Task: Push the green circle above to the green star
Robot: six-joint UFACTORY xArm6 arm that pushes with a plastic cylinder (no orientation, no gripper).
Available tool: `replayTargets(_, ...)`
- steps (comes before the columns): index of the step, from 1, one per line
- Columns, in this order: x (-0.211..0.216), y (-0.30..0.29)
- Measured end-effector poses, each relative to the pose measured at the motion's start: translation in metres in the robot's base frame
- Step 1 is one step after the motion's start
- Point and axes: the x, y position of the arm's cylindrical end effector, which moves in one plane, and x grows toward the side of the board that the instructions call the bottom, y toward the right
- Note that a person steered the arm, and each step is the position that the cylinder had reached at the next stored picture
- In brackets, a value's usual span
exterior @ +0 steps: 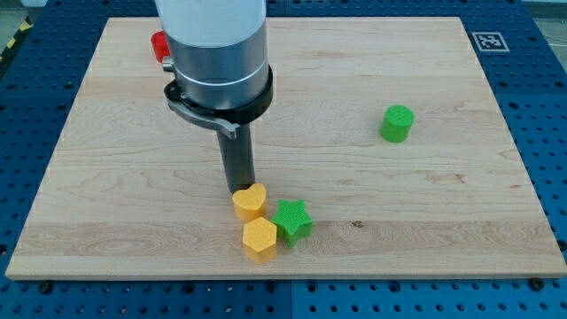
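Observation:
The green circle (398,123), a short cylinder, stands alone on the wooden board's right half. The green star (292,221) lies near the view's bottom centre, far to the lower left of the circle. It touches a yellow hexagon (260,238) on its left and sits just right of a yellow heart (250,202). My tip (237,190) is down on the board right at the heart's upper left edge, left of the star and far from the green circle.
A red block (159,46) shows partly behind the arm's grey body at the view's top left. The board's edge (283,276) runs along the view's bottom, close below the yellow hexagon. A marker tag (489,40) sits at the top right corner.

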Motion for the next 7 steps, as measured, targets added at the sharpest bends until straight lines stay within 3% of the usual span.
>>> replayTargets(3, 0.013, 0.02)
replayTargets(5, -0.071, 0.049)
replayTargets(7, -0.122, 0.18)
